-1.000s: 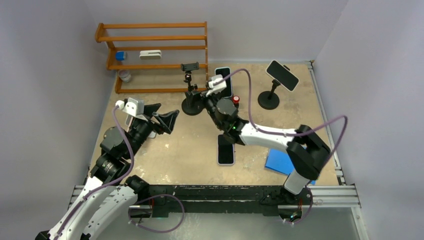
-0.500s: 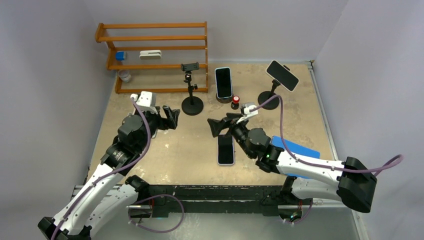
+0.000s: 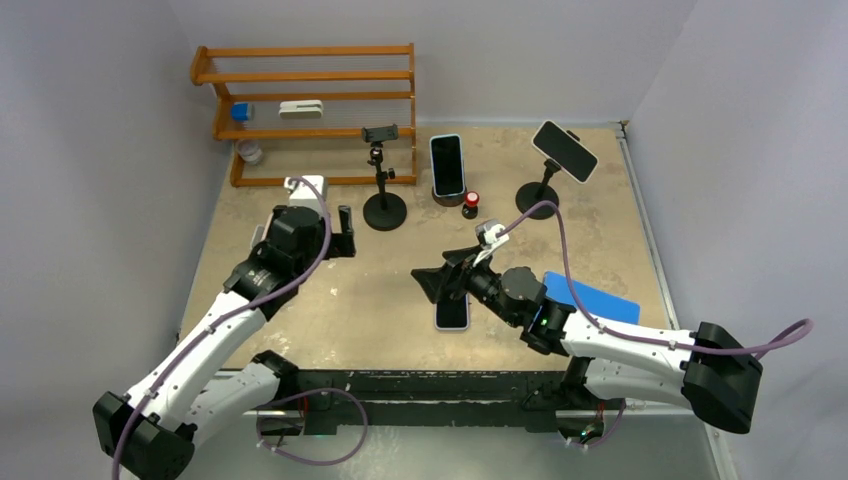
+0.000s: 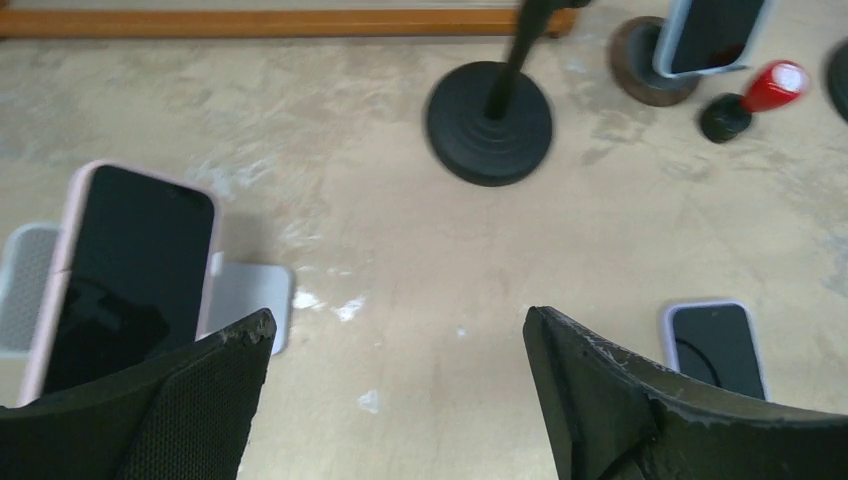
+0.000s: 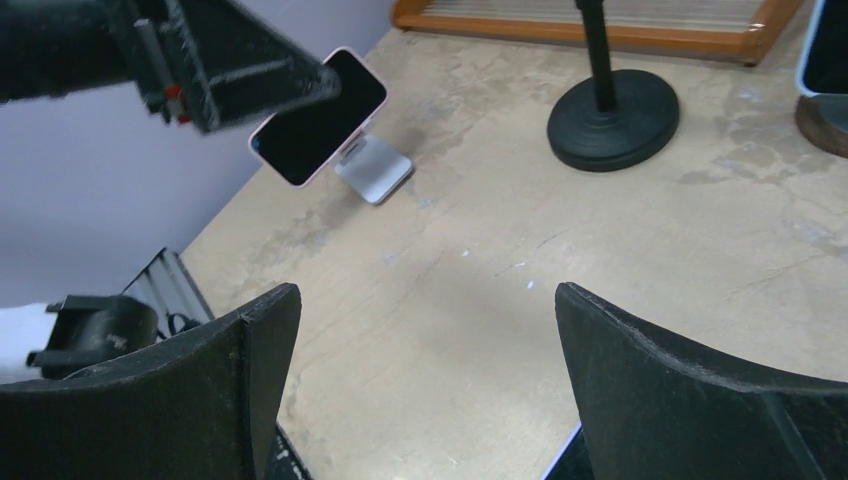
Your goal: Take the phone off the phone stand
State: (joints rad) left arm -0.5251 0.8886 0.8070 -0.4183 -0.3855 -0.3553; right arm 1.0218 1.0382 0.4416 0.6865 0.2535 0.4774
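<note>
The right arm has backed out! A second ago its tool was at the far middle of the overhead frame, by the propped phone (image 3: 447,165). Now the right gripper (image 3: 432,283) sits back at centre frame, just above the flat phone (image 3: 452,312) lying on the table (image 3: 590,235). Its fingers are spread wide with nothing between them, so it brings nothing away.

Meanwhile the left arm has lowered toward the table on the left side of the frame. The left gripper (image 4: 395,320) now hangs over the pink phone (image 4: 125,275), which leans tilted on its white stand (image 4: 250,295) in the lower left of the left wrist view. The right wrist camera shows the same phone at upper left, just under the dark left tool. In the overhead view it is hidden beneath that arm.

What does that mean? My read is that the job passes to the left side. The phone is on its stand, untouched, so the removal has not yet begun.

Now the poses. The left arm is stretched forward with its wrist tipped downward and its jaws released and wide. The phone sits out by the left-hand finger, not between the two. The black pole stand (image 4: 490,120) is well apart, at upper middle. The right arm lies low, running diagonally in from the lower right toward centre frame, its tool pointing left.
</note>
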